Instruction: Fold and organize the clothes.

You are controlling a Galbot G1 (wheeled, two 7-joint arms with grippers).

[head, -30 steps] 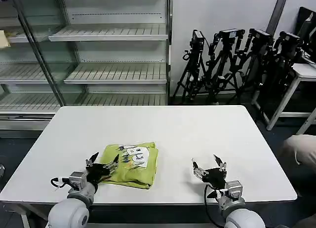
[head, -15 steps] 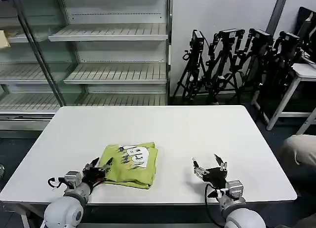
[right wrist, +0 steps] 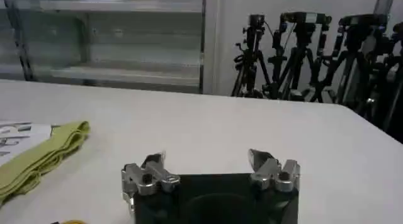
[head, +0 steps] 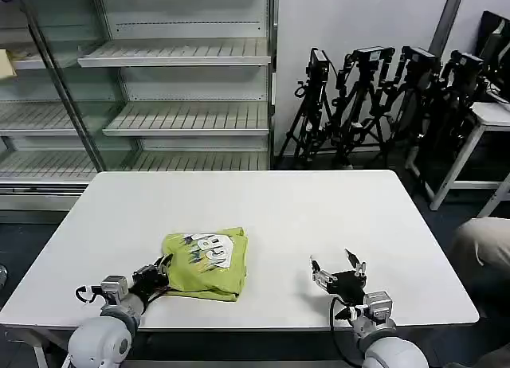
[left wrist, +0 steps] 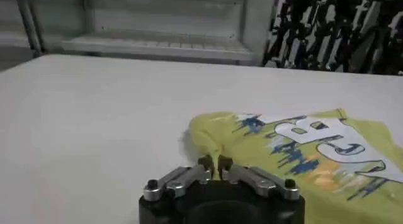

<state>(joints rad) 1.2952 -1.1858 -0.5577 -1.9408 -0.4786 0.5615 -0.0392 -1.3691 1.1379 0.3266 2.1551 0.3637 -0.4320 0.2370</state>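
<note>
At the near edge of the white table [head: 319, 201] we are working with our left gripper [head: 157, 274] at about seven o'clock, its fingers pressed together and pinching the near left edge of the T-shirt [head: 205, 260]; in the left wrist view the gripper [left wrist: 215, 166] is closing on a raised ridge of lime fabric of the T-shirt [left wrist: 302, 153]. The shirt is lying as a folded bundle on the near left part of the table, printed lettering facing up. Our right gripper [head: 339, 274] is waiting at about five o'clock, well apart from the shirt, fingers spread and holding nothing, as the right wrist view also shows for the gripper [right wrist: 211, 168], with the shirt's layered edge [right wrist: 38, 153] off to its side. We are judging the main risk to be the thin cloth: a pull on a single pinched layer could drag the top fold open or slide the whole bundle toward the table's edge, and with only one arm engaged nothing is holding the far side down. Nothing is standing on the table between the grippers and the shirt. Farther off, at eleven o'clock, empty shelving [head: 175, 81] is standing behind the table, and at one o'clock a row of black tripods [head: 382, 105] is leaning along the wall.
</note>
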